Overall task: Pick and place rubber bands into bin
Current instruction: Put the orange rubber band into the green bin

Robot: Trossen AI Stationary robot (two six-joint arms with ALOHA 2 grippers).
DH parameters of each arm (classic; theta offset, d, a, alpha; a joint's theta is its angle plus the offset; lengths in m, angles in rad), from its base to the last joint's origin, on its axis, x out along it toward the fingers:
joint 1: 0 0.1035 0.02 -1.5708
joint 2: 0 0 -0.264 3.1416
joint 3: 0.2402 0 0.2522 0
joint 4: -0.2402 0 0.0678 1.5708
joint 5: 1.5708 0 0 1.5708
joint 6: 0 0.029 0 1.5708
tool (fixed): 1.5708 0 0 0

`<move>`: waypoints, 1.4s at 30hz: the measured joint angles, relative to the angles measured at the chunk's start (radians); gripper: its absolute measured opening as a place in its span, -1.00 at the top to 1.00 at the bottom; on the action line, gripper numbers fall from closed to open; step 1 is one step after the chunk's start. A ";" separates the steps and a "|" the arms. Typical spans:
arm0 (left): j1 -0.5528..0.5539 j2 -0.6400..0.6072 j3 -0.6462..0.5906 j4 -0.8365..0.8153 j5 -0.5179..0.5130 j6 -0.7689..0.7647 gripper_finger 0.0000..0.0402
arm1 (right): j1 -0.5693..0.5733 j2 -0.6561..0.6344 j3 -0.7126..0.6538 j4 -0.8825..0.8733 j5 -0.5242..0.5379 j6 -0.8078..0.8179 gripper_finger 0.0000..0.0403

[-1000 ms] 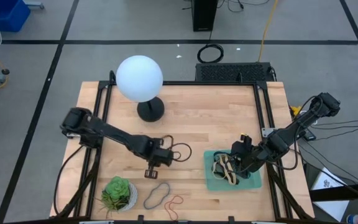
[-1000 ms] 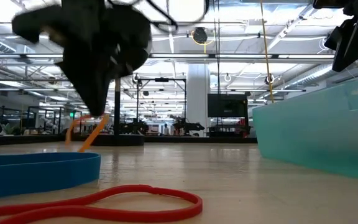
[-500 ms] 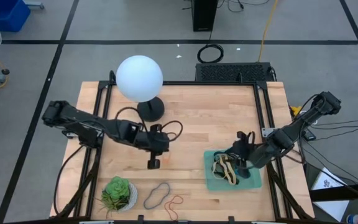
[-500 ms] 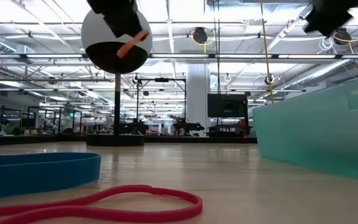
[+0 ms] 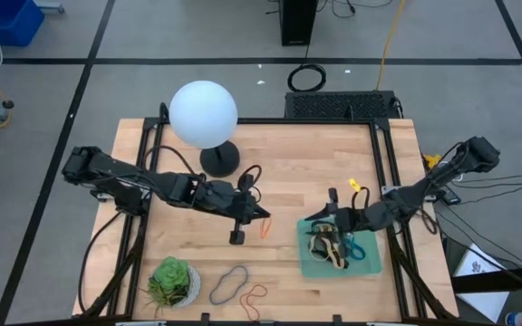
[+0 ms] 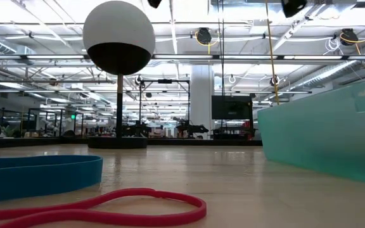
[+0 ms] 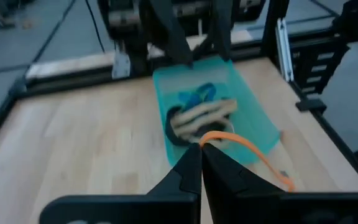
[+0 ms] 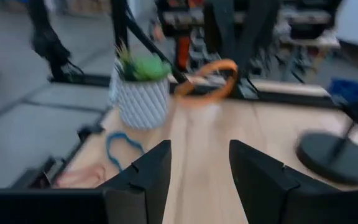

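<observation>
My left gripper [image 7: 201, 163] clenched on orange rubber band [image 7: 247, 146], mid-bench short of bin [image 5: 372, 263]. Right gripper [image 8: 199, 167] part open above bin. Low view: red band [image 6: 116, 204], blue band [image 6: 40, 174] on bench [image 5: 297, 163].

right wrist view: fingers apart, orange band held aloft ahead

the right gripper [image 8: 199, 177] shows its two dark fingers [image 8: 140, 177] at six o'clock, standing apart with bare wooden table [image 8: 210, 140] between them. ahead, toward twelve o'clock, an orange rubber band [image 8: 207, 81] hangs above the wood from dark arm parts. a white ribbed pot [image 8: 140, 99] with a green succulent sits at ten o'clock. a blue band [image 8: 122, 148] and a pinkish band [image 8: 82, 176] lie at eight o'clock. a dark round base [image 8: 334, 155] rests at three o'clock.
</observation>
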 joint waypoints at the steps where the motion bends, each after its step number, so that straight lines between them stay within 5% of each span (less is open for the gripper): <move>1: 0.000 0.000 0.000 0.013 0.000 0.012 0.94 | -0.015 0.013 -0.012 0.061 -0.033 -0.016 0.23; 22: 0.000 0.000 0.000 0.074 -0.016 0.143 0.91 | -0.239 0.381 -0.018 0.716 -0.360 -0.002 0.23; 36: 0.001 0.000 0.000 0.069 -0.088 0.178 0.89 | -0.247 0.485 0.093 0.695 -0.393 0.002 0.23; 42: 0.001 0.000 0.000 0.065 -0.088 0.181 0.98 | -0.247 0.484 0.094 0.701 -0.392 0.000 0.47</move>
